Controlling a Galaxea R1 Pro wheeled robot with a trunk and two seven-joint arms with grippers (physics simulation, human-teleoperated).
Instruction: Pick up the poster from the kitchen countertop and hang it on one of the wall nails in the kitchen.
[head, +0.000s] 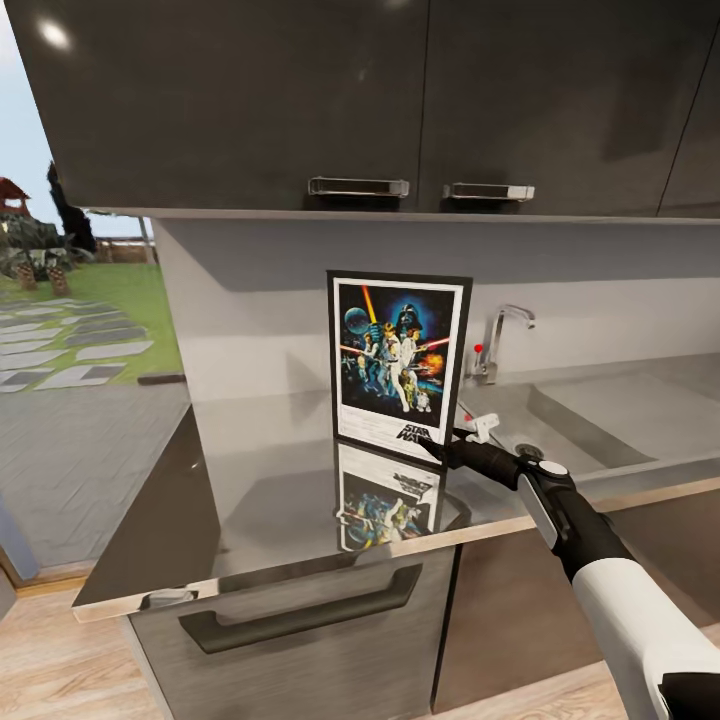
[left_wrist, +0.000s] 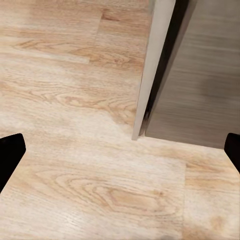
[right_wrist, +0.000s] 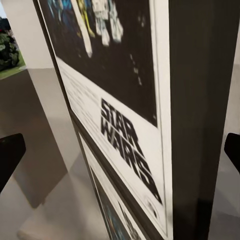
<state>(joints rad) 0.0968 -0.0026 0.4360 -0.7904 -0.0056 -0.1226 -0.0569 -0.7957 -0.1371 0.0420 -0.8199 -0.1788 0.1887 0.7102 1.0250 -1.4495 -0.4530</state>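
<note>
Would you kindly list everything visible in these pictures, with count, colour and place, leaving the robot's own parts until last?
poster: one, black frame, white border, dark blue art; upright on the countertop, mirrored in it.
kitchen countertop: one, glossy dark grey, pale front edge; over the lower cabinets.
sink: one, grey; set in the countertop, right of the poster.
tap: one, silver with a red dot; behind the sink.
upper cabinets: several doors, dark grey, two silver handles; above the counter.
drawer handle: one, dark; on the grey cabinet front.
wood floor: pale; beside the cabinets.
garden: green lawn, stepping stones; far left.
right gripper: one, black and white; at the poster's lower right corner, fingers spread.
left gripper: black fingertips apart, over the floor.
</note>
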